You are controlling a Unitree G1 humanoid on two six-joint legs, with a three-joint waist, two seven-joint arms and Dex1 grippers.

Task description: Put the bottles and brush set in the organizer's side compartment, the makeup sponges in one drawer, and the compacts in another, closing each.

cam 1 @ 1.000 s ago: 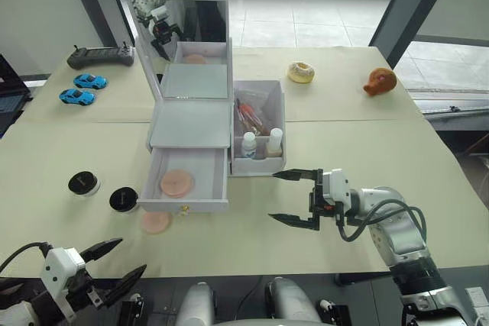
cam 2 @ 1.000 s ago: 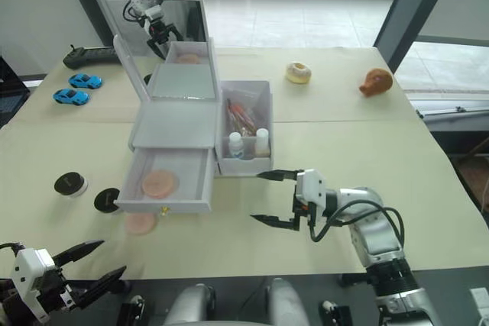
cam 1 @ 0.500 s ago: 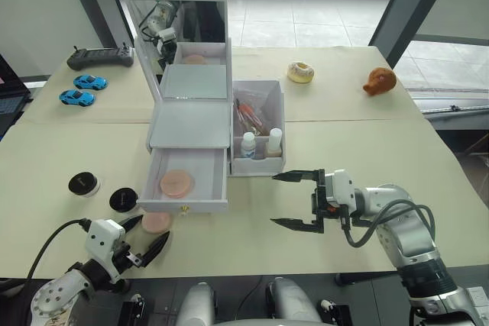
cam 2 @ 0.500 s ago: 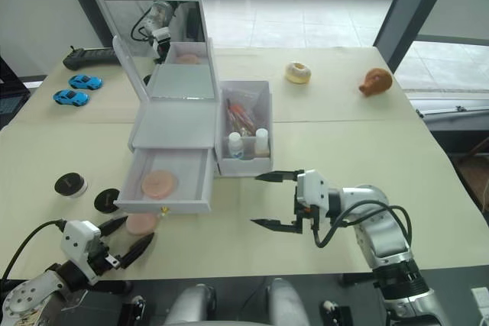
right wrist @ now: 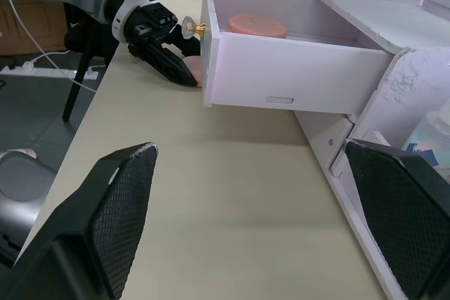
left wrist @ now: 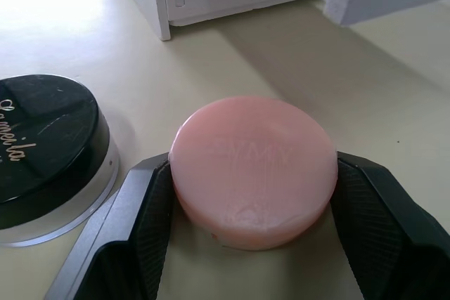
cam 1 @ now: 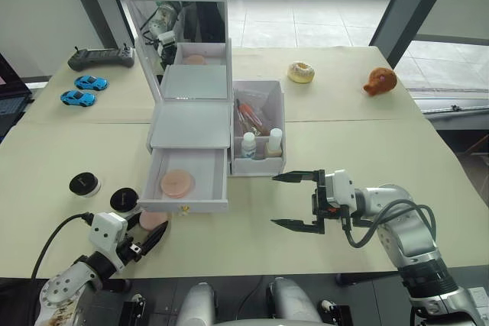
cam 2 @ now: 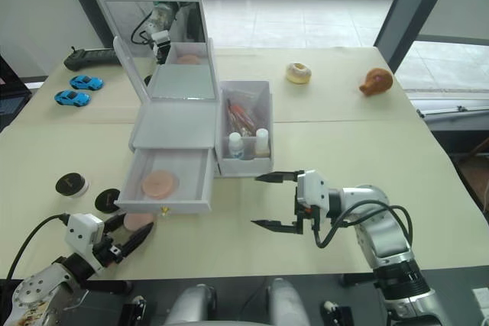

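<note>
Pink foam sits between your left gripper [left wrist: 249, 244] fingers: the loose makeup sponge [left wrist: 253, 168] lies flat on the table [cam 1: 367, 143], and both black pads touch its rim, one on each side. That arm reaches in low from the near table edge, fingers pointing toward the organizer [cam 1: 191, 124]. One compact [left wrist: 46, 149] stands just beside the sponge; the other compact [cam 1: 84, 184] is further to the left.

Your right gripper [cam 1: 294, 200] hovers over the table near the side compartment [cam 1: 258, 129], forearm level, fingers spread wide, nothing between them.

The lower drawer [cam 1: 186, 182] is pulled out, with the second sponge [cam 1: 177, 184] lying inside. Bottles [cam 1: 260, 143] and brush set [cam 1: 250, 116] stand in the side compartment.

Compared with half a second ago, your left gripper has advanced from just short of the loose sponge to straddling it. Your right arm has not shifted.
</note>
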